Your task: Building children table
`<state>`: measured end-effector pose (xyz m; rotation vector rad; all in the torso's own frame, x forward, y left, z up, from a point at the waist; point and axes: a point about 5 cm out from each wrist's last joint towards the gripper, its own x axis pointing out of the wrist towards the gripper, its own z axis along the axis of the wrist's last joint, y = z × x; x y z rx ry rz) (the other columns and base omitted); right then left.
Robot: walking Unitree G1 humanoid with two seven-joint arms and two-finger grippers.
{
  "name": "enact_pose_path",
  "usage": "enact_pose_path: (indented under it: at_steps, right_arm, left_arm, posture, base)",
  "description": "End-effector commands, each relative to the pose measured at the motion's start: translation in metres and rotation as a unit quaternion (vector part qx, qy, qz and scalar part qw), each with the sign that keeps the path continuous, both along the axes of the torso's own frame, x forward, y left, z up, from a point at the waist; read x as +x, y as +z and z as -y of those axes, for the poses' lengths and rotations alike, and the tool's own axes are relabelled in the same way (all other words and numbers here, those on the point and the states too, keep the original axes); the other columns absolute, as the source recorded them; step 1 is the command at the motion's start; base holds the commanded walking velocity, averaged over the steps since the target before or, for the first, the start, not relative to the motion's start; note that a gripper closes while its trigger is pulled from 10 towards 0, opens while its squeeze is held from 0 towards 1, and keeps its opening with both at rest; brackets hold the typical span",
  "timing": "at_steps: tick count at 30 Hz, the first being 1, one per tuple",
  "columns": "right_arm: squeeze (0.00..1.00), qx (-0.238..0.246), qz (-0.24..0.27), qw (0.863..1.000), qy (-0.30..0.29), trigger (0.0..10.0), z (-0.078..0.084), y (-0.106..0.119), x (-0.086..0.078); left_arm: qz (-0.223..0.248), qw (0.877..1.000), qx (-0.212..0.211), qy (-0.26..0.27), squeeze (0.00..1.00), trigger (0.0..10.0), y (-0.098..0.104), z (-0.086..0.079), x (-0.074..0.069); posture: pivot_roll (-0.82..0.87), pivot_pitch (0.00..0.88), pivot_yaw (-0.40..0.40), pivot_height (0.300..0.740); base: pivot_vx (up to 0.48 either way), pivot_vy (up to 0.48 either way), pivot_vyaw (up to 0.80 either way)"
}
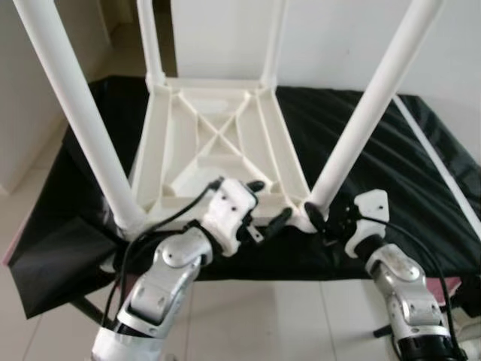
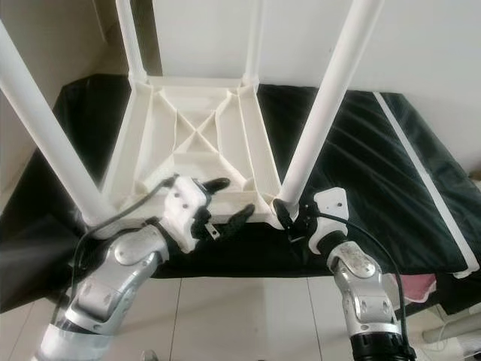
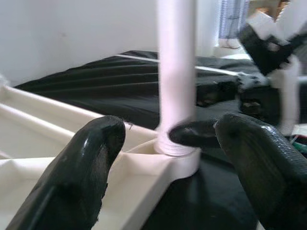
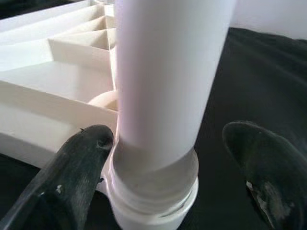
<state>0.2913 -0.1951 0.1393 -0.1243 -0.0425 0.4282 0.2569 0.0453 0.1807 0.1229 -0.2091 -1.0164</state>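
Left eye view: white children's table [image 1: 218, 150] lies upside down at frame centre on a surface draped in black cloth [image 1: 391, 165], four legs pointing up. Right gripper [image 1: 319, 219], lower right, has its fingers spread around the base of the near right leg [image 1: 368, 113] at its socket; one finger [image 4: 81, 158] touches the leg, the other stands apart, not clamped. Left gripper [image 1: 267, 203], lower centre, is open over the table's near rim.

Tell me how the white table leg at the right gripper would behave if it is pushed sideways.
The leg looks stiff, smooth plastic, so the fingers may slip. It stands tall in its corner socket; a sideways push would probably lever the table.
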Motion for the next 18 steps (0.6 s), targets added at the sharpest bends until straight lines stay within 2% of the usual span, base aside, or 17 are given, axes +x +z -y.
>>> enact_pose_path:
  at_steps: [1, 3, 11, 13, 14, 15, 18]
  right_arm:
    - [0.0, -0.003, -0.005, 1.0, 0.019, 10.0, 0.001, 0.0, 0.002]
    - [0.0, -0.023, -0.009, 0.998, 0.065, 10.0, -0.001, 0.005, 0.014]
    - [0.0, -0.045, -0.012, 0.993, 0.106, 10.0, -0.007, 0.009, 0.032]
    - [0.0, -0.048, -0.016, 0.992, 0.113, 9.6, -0.009, 0.008, 0.034]
    - [0.0, -0.049, -0.019, 0.992, 0.118, 4.0, -0.01, 0.007, 0.037]
    - [0.0, -0.046, -0.025, 0.991, 0.123, 0.0, -0.011, 0.004, 0.038]
    - [0.0, -0.046, -0.038, 0.99, 0.129, 0.0, -0.012, -0.003, 0.035]
  left_arm:
    - [-0.012, 0.999, -0.001, -0.036, 0.0, 10.0, -0.003, 0.003, -0.005]
    - [-0.014, 0.999, 0.002, -0.043, 0.0, 10.0, -0.006, 0.008, -0.005]
    - [-0.016, 0.999, 0.001, -0.05, 0.0, 10.0, -0.005, 0.014, -0.006]
    - [-0.017, 0.999, 0.003, -0.048, 0.0, 10.0, -0.006, 0.014, -0.005]
    - [-0.015, 0.999, 0.005, -0.045, 0.0, 10.0, -0.007, 0.013, -0.005]
    - [-0.014, 0.999, 0.004, -0.042, 0.0, 10.0, -0.007, 0.013, -0.004]
    - [-0.008, 0.999, 0.004, -0.04, 0.0, 10.0, -0.006, 0.014, -0.001]
  posture:
    - [-0.01, 0.019, -0.054, 0.74]
    - [-0.01, 0.017, -0.058, 0.74]
    - [0.01, 0.01, -0.078, 0.74]
    - [0.02, 0.008, -0.082, 0.74]
    - [0.02, 0.0, -0.09, 0.74]
    - [0.02, 0.0, -0.097, 0.74]
    - [0.03, 0.0, -0.1, 0.74]
  base:
    - [0.0, 0.0, 0.0]
    - [0.0, 0.0, 0.0]
    - [0.0, 0.0, 0.0]
    - [0.0, 0.0, 0.0]
    - [0.0, 0.0, 0.0]
    - [0.0, 0.0, 0.0]
    - [0.0, 0.0, 0.0]
